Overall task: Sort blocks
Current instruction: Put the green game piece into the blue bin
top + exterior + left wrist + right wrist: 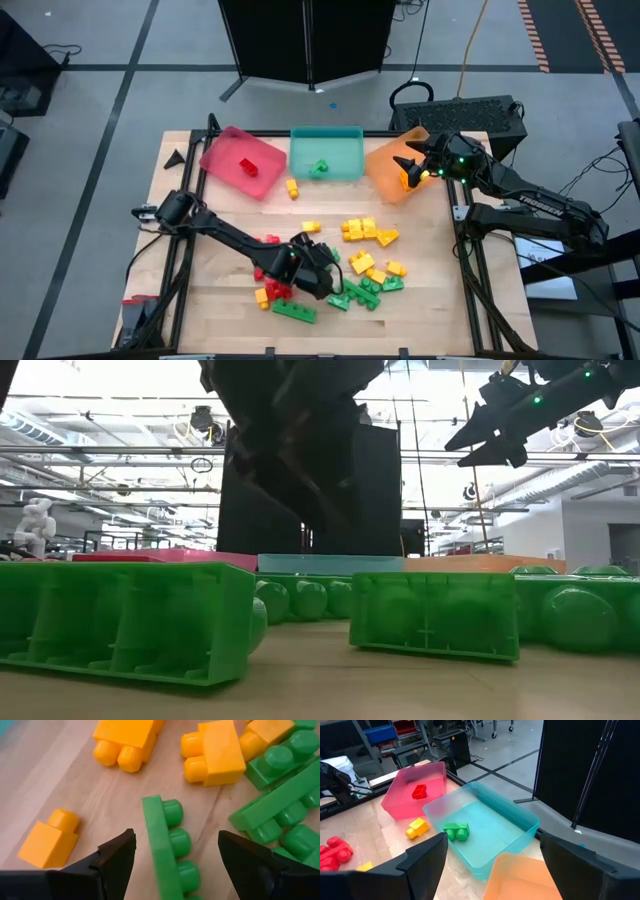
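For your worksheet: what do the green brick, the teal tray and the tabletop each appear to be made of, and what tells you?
Green brick: likely moulded plastic; smooth, slightly glossy, rounded studs.
Teal tray: probably translucent plastic; the floor and table show faintly through its thin walls.
Tabletop: looks like pale wood, with visible grain lines.

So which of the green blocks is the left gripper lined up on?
The long green block lying on its side between the open fingers of the left gripper, studs facing sideways; the other green blocks lie off to one side.

left hand (175,857) low, right hand (492,860) raised, both agape
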`<state>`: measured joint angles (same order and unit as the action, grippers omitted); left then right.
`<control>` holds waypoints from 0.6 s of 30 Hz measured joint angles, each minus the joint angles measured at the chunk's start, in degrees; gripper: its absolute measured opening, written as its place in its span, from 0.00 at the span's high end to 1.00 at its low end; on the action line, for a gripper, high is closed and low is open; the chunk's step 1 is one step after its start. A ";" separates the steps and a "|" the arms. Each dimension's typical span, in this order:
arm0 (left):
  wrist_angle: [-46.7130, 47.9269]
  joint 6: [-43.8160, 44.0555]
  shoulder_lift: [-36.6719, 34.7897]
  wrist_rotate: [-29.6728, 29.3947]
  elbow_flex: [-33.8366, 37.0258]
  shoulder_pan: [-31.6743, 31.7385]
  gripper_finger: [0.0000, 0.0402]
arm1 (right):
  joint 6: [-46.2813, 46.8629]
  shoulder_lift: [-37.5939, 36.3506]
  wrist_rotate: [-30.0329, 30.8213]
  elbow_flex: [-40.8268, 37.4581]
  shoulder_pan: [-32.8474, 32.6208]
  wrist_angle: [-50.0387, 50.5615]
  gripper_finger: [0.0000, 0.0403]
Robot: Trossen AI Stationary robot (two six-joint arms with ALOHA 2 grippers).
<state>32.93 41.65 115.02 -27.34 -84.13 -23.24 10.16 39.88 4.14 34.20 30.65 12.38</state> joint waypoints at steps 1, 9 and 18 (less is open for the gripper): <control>-0.08 -0.02 0.00 0.18 0.08 0.02 0.29 | -0.28 0.00 0.00 -0.02 -0.01 0.00 0.22; -1.63 0.03 3.31 1.94 0.10 0.12 0.29 | -0.44 0.00 0.00 -0.02 -0.02 0.02 0.22; -0.76 4.59 7.86 3.42 0.09 0.12 0.32 | -0.69 0.00 0.00 -0.04 0.00 1.14 0.22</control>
<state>32.17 46.24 122.89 -23.92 -84.04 -23.11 9.47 39.88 4.14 34.15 30.65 13.52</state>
